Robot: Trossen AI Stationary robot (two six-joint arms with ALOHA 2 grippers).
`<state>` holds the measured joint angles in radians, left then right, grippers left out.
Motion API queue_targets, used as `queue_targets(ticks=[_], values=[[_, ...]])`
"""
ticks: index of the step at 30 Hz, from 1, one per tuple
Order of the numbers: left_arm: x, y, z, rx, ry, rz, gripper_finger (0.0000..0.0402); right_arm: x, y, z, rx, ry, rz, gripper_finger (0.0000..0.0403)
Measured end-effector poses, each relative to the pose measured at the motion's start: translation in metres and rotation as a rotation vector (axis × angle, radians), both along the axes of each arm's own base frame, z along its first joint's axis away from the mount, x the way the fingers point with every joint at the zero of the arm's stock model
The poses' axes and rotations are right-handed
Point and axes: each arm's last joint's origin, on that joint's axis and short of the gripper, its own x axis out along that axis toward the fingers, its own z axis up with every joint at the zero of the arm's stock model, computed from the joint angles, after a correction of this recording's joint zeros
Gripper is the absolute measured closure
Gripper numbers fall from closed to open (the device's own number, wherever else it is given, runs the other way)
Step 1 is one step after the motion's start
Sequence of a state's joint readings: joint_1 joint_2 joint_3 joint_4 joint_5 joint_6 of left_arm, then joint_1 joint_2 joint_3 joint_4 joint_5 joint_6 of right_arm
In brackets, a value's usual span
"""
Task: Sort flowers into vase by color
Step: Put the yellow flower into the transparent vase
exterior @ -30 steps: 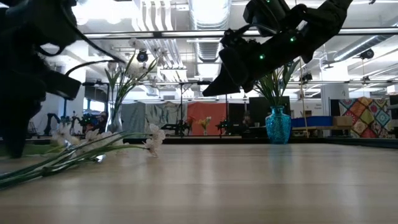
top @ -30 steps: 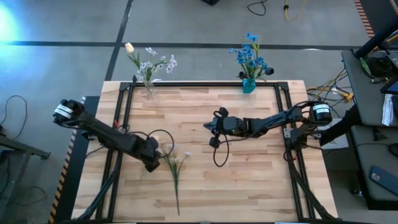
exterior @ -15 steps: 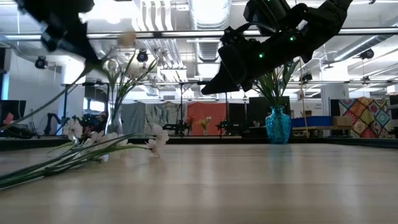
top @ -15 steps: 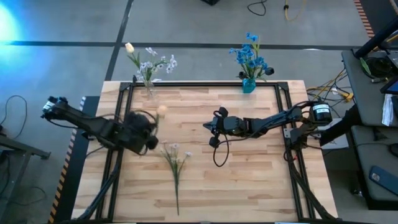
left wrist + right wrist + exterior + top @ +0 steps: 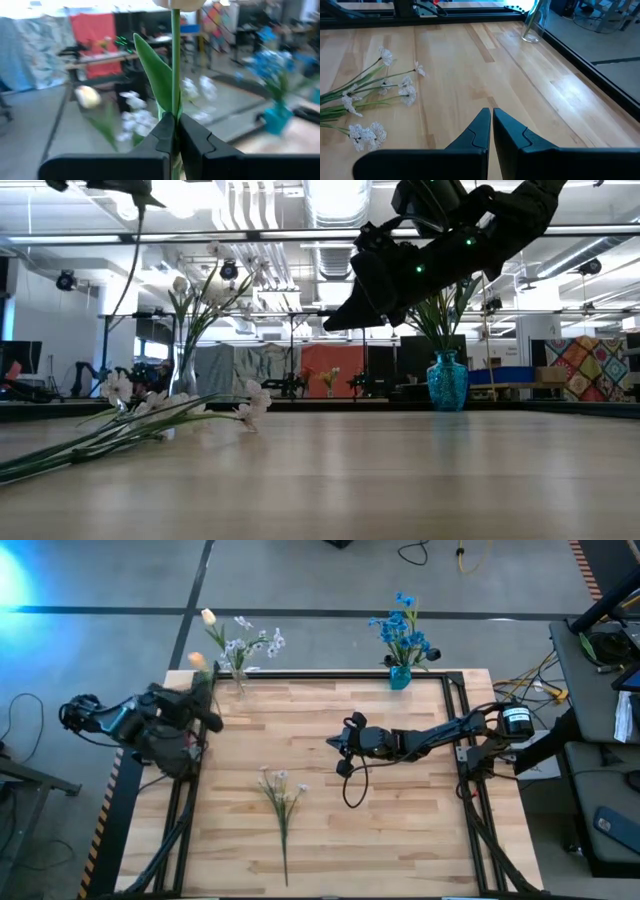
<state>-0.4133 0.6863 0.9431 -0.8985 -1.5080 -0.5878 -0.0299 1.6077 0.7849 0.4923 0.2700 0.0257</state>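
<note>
Item one: my left gripper [image 5: 175, 131], raised at the table's left edge near the far left corner, fingers pressed together on the green stem of a peach tulip [image 5: 174, 55], the stem upright between my pads and one long leaf rising beside it; the high view shows its peach bud [image 5: 197, 660] just left of the clear vase. Item two: my right gripper [image 5: 491, 124], held above the middle of the table [image 5: 400, 830], fingers together with nothing between them, pointing toward the table's left side. Item three: a bunch of white flowers [image 5: 281, 798] lying flat on the wood, between my two grippers and nearer the front edge, blossoms toward the centre and the stems running to the front; the right wrist view shows the same blossoms [image 5: 380, 100] spread on the boards. Item four: clear vase [image 5: 238, 680] at the far left of the table, holding white-lilac blossoms and one pale cream bud [image 5: 208, 616]. Item five: blue vase [image 5: 400, 675] at the far edge, right of centre, holding blue flowers [image 5: 402, 630]. Item six: in the low view the white bunch [image 5: 150, 415] lies at the left on the tabletop, the blue vase [image 5: 447, 380] stands well apart at the right.
</note>
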Motion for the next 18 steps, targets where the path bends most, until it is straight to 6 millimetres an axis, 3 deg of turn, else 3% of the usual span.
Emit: queue_targets(ticks=[10,18], values=[[-0.038,0.017,0.002,-0.001,-0.051,0.023,0.0401,0.001,0.0,0.002,-0.012,-0.019,0.005,0.039],[-0.029,0.011,0.009,-0.057,0.063,-0.303,0.0402,0.001,0.0,0.003,-0.012,-0.031,0.004,0.039]])
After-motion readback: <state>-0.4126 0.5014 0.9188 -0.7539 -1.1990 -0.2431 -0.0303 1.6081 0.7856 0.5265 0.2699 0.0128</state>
